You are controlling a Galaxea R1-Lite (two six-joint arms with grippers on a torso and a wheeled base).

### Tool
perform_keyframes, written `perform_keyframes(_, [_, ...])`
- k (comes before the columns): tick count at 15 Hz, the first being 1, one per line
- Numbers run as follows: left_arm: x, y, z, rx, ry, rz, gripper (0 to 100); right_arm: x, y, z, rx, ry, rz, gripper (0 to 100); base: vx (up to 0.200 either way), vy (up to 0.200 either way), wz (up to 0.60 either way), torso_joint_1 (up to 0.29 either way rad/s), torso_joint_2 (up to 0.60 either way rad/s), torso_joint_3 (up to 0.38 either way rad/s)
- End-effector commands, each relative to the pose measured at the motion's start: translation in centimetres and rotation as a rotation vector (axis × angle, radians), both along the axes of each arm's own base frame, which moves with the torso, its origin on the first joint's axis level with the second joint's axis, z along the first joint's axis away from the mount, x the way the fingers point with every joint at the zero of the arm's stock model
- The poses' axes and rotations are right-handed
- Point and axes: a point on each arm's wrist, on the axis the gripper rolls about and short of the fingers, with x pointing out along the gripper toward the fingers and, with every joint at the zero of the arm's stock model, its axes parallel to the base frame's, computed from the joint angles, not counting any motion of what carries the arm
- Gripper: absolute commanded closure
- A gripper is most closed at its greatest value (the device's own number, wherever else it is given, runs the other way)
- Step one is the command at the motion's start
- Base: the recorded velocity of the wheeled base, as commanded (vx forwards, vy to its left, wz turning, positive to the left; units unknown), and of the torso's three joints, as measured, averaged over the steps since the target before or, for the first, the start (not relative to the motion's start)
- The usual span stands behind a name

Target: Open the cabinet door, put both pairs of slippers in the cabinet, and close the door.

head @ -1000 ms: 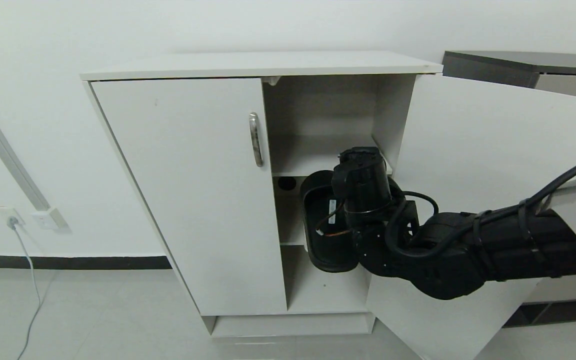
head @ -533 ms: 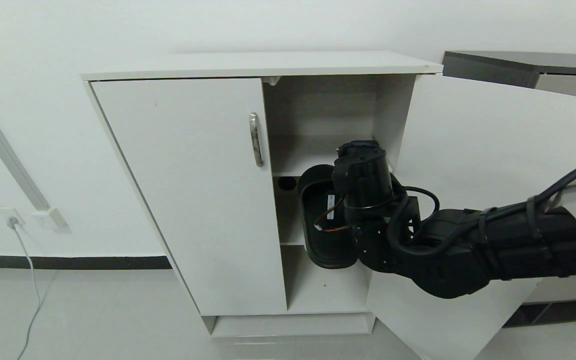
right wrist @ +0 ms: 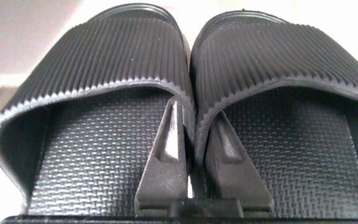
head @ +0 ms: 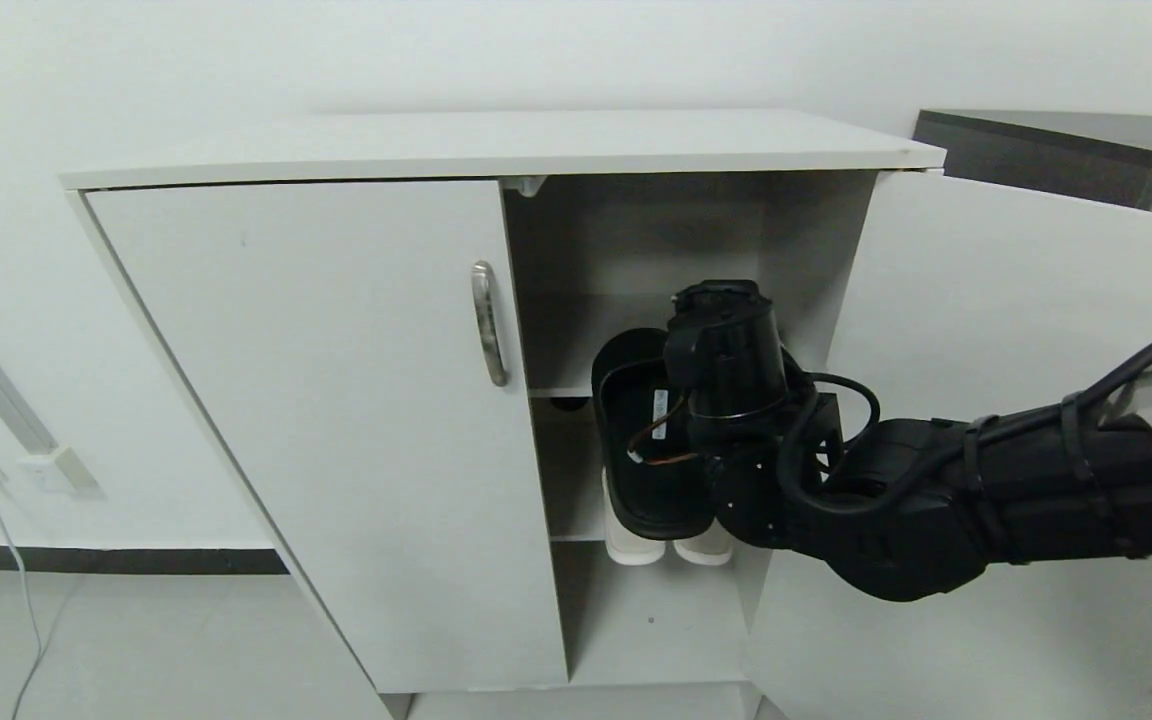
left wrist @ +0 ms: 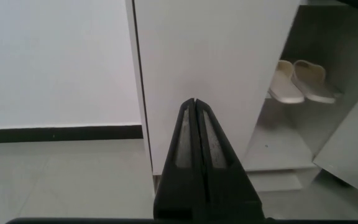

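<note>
A pair of black slippers [right wrist: 104, 81], moulded in rubbery foam with finely ribbed straps and diamond-grained footbeds, hangs side by side in the right gripper [right wrist: 194, 152]. Its two wedge-shaped dark fingers [right wrist: 169, 146] are pinched narrow over the slippers' touching inner walls. In the head view the pair is held roughly level at the mouth of the smooth white cabinet [head: 496, 145], beside the open right door [head: 996, 300] and just above a pair of cream slippers [head: 633, 545] that lie flat on the middle shelf [head: 574, 530]. The left door [head: 316, 400], with its curved metal handle [head: 488, 323], is shut. The left gripper [left wrist: 195, 124] faces that door, its dark flat fingers pressed together on nothing
</note>
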Motion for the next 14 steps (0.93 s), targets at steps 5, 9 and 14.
perform_keyframes(5, [0.0,0.0,0.0,-0.002,0.0,0.001,100,-0.5,-0.2,-0.1,-0.002,0.006,0.005,100,0.12,0.0,0.0,0.001,0.0,0.0])
perform_keyframes(9, [0.0,0.0,0.0,-0.002,0.0,0.001,100,0.0,-0.3,-0.3,-0.013,0.011,0.009,100,0.0,0.0,0.0,0.0,0.0,0.0])
perform_keyframes(14, [0.0,0.0,0.0,-0.003,-0.001,0.002,100,2.1,0.1,-0.1,-0.009,0.033,0.074,100,0.0,0.0,0.0,0.0,0.0,0.0])
